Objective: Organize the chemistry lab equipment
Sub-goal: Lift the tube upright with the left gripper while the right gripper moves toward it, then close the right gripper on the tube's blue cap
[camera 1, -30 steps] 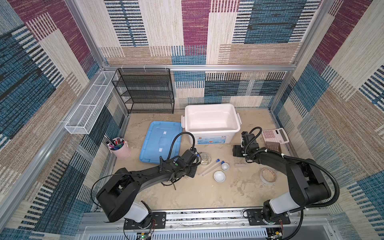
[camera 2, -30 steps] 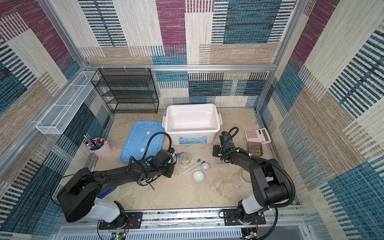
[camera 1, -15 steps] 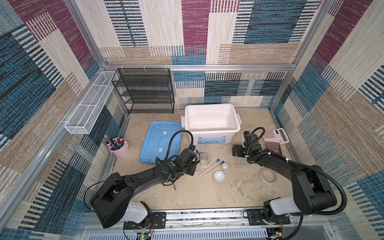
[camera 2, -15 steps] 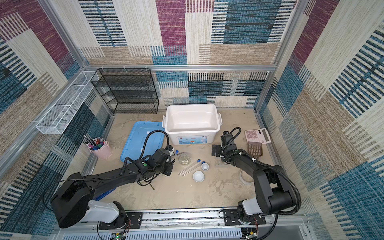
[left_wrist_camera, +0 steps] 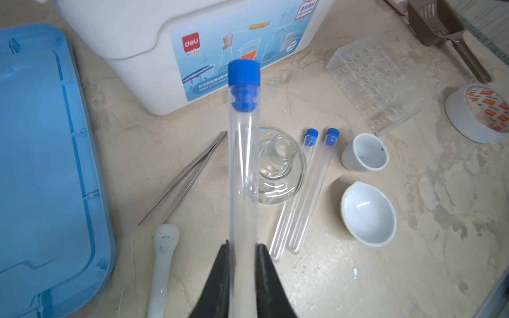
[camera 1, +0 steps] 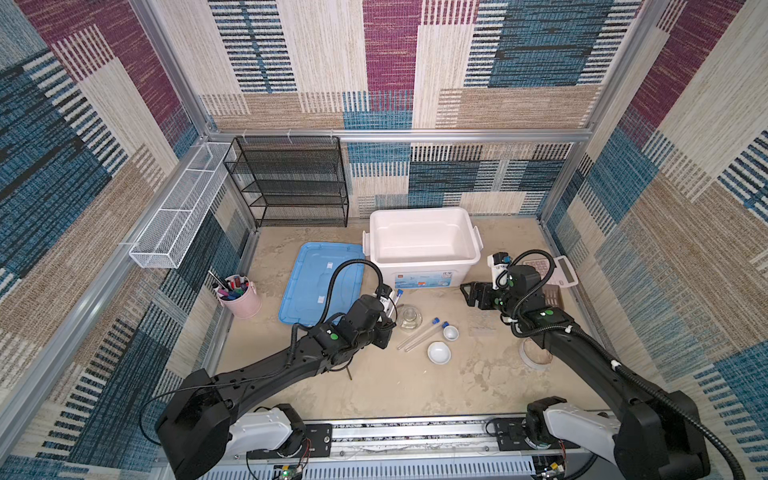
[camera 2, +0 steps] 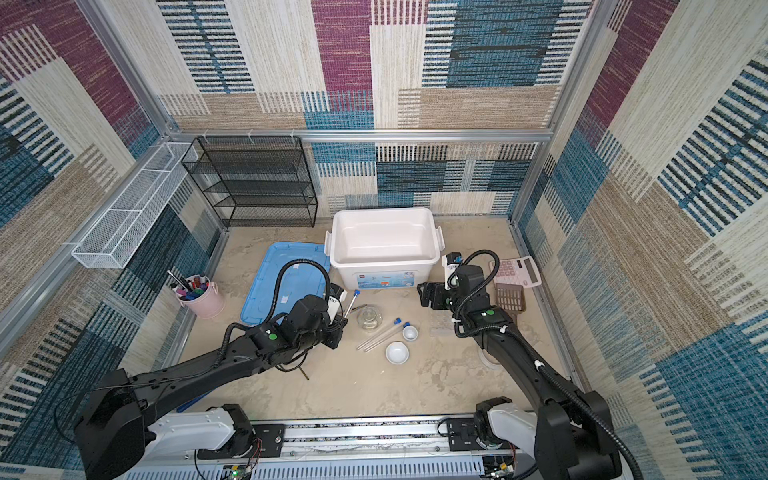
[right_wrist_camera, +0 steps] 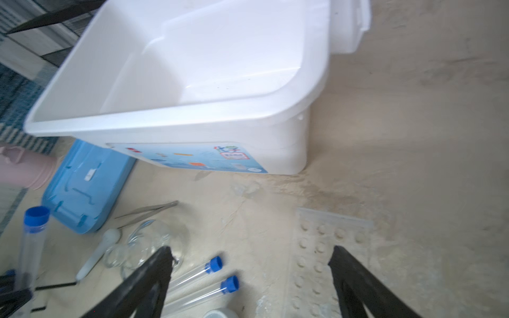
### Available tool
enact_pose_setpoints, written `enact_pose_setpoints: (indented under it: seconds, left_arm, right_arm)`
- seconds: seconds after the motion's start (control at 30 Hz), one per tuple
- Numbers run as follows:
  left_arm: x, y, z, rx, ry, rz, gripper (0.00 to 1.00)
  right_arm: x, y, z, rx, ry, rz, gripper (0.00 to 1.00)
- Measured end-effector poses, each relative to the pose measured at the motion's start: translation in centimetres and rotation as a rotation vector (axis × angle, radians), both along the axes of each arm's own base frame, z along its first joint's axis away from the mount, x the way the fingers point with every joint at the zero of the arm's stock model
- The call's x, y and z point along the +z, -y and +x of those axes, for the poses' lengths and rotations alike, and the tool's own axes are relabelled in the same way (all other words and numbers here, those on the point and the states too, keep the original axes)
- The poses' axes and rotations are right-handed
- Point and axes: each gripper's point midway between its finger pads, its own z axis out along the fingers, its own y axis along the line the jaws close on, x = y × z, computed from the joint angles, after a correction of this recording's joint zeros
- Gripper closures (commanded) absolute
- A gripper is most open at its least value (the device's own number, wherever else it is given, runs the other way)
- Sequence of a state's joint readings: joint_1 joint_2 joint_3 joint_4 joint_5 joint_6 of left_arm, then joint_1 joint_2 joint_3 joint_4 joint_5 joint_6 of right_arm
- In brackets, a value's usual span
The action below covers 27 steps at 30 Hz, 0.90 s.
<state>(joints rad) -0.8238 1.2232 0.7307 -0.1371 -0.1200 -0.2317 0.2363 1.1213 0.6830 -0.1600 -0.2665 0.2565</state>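
My left claw (left_wrist_camera: 243, 247) hides the bottom of the test tube (left_wrist_camera: 243, 165) it grips, and the picture's edge cuts both off. The pestle (left_wrist_camera: 162, 256) and the blue lid (left_wrist_camera: 41, 165) run out of that frame too. From above, my left arm (camera 2: 199, 370) covers most of the tripod (camera 2: 302, 370); one leg pokes out. In front of the white box (camera 1: 419, 268), the clear rack (camera 1: 482, 326) is too faint to show its holes. My right wrist view is smeared: the flask (right_wrist_camera: 137, 247) is a blur, partly behind a finger (right_wrist_camera: 154, 275) of my right claw (right_wrist_camera: 250, 249).
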Motion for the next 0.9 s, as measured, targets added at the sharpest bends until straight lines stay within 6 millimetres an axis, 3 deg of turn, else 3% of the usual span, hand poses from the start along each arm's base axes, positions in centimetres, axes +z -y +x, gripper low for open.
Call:
enact_pose_setpoints:
  seconds: [0.2, 0.37, 0.6, 0.9]
  left_arm:
    - [1.1, 2.4, -0.7, -0.118, 0.057, -0.032, 0.88]
    - [1.3, 4.1, -1.1, -0.191, 0.078, -0.030, 0.88]
    - [1.8, 6.4, -1.8, -0.273, 0.113, -0.042, 0.88]
    - [1.6, 8.6, -2.4, -0.330, 0.111, -0.056, 0.88]
  right_arm:
    - [1.1, -4.3, -2.2, 0.237, -0.028, 0.185, 0.20]
    - [2.2, -6.3, -3.9, 0.362, -0.053, 0.302, 0.27]
    - [2.6, -7.5, -5.4, 0.451, -0.087, 0.399, 0.35]
    - [2.9, -8.1, -5.9, 0.489, -0.085, 0.449, 0.44]
